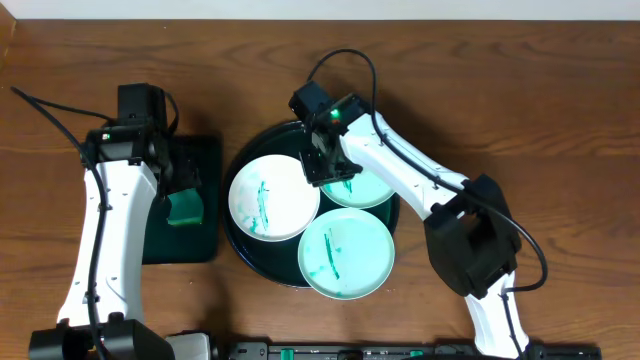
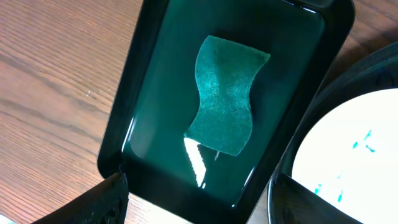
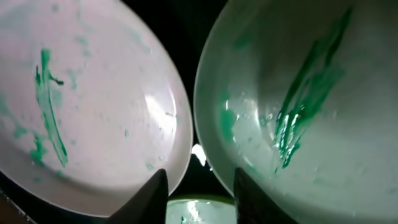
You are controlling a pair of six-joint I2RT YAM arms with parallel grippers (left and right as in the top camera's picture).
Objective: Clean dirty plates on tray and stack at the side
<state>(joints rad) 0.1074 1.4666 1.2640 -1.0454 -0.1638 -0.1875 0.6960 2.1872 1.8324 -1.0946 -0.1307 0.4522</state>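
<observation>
**Smeared plates on round tray, wood table**

Brown wood-grain table (image 1: 560, 110); pale strip (image 1: 400, 8) along 12 o'clock edge. On dark round tray (image 1: 245, 258): white plate (image 1: 272, 197) at 9, mint plates (image 1: 372, 190) (image 1: 346, 254) at 1 and 5. Left claw (image 2: 199, 205) released above teal cloth (image 2: 227, 93) in rectangular black tray (image 2: 124, 124). Right claw (image 3: 199, 193) low between white and rear plates; cannot tell whether grasping.

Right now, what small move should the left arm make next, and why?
Probably lower toward the teal cloth and close on it: the left gripper hangs open over the small black tray where it lies, and all three plates show green smears.
</observation>
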